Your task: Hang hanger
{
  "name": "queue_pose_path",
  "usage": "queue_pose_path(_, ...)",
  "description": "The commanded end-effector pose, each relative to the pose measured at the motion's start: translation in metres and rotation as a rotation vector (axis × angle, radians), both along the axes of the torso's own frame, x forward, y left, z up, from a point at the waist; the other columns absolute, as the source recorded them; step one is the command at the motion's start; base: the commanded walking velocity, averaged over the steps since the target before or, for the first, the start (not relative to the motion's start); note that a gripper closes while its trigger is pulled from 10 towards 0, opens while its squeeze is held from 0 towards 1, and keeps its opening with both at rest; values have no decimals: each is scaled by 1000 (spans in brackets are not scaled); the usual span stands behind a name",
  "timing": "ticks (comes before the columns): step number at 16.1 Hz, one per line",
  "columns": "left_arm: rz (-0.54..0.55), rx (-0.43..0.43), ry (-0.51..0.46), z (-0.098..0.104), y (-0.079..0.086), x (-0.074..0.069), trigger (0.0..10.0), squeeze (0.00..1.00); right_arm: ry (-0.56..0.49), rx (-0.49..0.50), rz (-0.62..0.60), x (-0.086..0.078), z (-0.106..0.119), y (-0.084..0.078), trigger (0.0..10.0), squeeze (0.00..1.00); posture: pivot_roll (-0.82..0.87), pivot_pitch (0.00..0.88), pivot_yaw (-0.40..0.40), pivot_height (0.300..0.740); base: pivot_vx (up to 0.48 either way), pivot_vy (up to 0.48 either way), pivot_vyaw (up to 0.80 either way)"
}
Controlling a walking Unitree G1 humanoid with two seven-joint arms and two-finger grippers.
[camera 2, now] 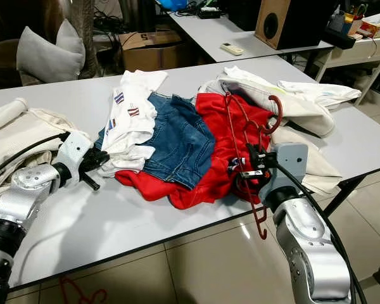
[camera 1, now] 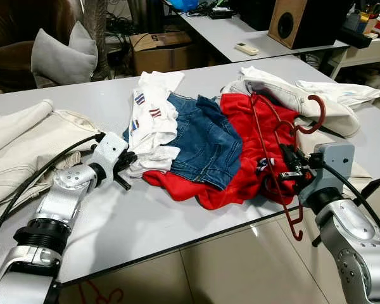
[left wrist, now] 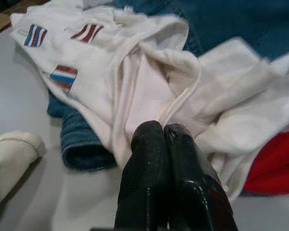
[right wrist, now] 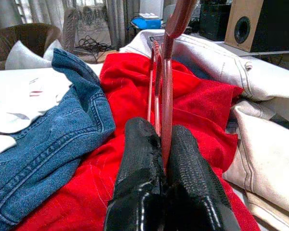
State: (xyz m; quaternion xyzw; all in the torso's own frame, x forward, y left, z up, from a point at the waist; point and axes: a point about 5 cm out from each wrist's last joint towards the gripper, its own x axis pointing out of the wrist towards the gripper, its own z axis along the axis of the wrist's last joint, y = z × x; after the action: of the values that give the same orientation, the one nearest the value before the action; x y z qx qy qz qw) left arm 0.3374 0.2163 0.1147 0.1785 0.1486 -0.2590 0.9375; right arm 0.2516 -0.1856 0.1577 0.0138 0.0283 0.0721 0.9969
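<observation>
**Red hanger pinched in the right claw, pile still under it**

Nearest the camera are the two silver arms, reaching over the front edge of the grey table. Starting at the left: the left gripper moves just above the tabletop with its black fingers pressed together, holding nothing, their tips just touching the edge of the white shirt. Beside that shirt lie the blue jeans, then the red garment, and furthest right a cream jacket.

The right gripper is clamped on the red hanger; the wrist view shows its thin red wires running straight out between the closed pads. The hanger's long axis runs from the table's front edge away toward the far side: one hooked end dangles below the table edge just beside the wrist, and the larger curved hook rises beyond the gripper over the cream jacket. The right arm is plainly the nearer one, and any lift would have to pull the frame up and off the red cloth.

Red on red makes the hanger's outline hard to follow, and whether it is one hanger or several nested together I cannot tell. Whether the wires are caught in the cloth is likewise unclear.
</observation>
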Motion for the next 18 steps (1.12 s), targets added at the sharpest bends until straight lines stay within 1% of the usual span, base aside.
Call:
queue_pose_path(1,-8,-42,-36,12,-2,4,0,0,-10,-4,-9,3,1,-1,10000,0,-123,0,20,740,0,0,0)
queue_pose_path(3,1,-119,-59,23,-2,8,0,0,-11,0,-21,3,1,-3,10000,0,-123,0,20,740,0,0,0)
queue_pose_path(4,8,-146,-85,33,-1,11,0,0,-11,1,-25,3,1,-4,10000,0,-123,0,20,740,0,0,0)
queue_pose_path(6,10,-211,-160,60,2,18,0,0,-12,4,-26,4,1,-4,10000,0,-113,0,12,740,0,0,0)
queue_pose_path(7,-10,-252,-204,77,0,21,0,0,-13,5,-26,5,2,-3,10000,0,-113,0,12,740,0,0,0)
queue_pose_path(8,-30,-275,-227,88,-2,22,0,0,-15,6,-25,5,2,-3,10000,0,-111,0,11,740,0,0,0)
queue_pose_path(9,-81,-306,-276,110,-7,23,0,0,-18,8,-24,6,3,-2,10000,0,-110,0,10,740,0,0,0)
queue_pose_path(10,-117,-316,-309,125,-11,23,0,0,-20,9,-24,6,3,-2,10000,0,-110,0,10,740,0,0,0)
queue_pose_path(11,-183,-312,-359,150,-15,24,0,0,-27,17,-26,6,4,-3,10000,0,-110,0,10,740,0,0,0)
queue_pose_path(12,-209,-308,-377,160,-17,23,0,0,-30,21,-26,6,5,-3,10000,0,-110,0,10,740,0,0,0)
queue_pose_path(13,-236,-293,-395,171,-19,23,0,0,-48,37,0,6,8,-1,10000,0,-110,0,10,740,0,0,0)
queue_pose_path(14,-254,-261,-405,178,-21,23,0,0,-86,65,63,3,15,2,10000,0,-112,0,19,740,0,0,0)
queue_pose_path(15,-264,-246,-407,180,-22,23,0,0,-101,78,84,1,18,3,10000,0,-112,0,19,740,0,0,0)
queue_pose_path(16,-301,-222,-380,178,-31,22,0,0,-132,96,92,0,25,-3,10000,0,-112,0,19,740,0,0,0)
queue_pose_path(17,-357,-217,-322,169,-45,19,0,0,-154,105,75,0,31,-12,10000,0,-112,0,19,740,0,0,0)
queue_pose_path(18,-414,-221,-257,153,-64,16,0,0,-168,115,28,1,35,-23,10000,0,-112,0,19,740,0,0,0)
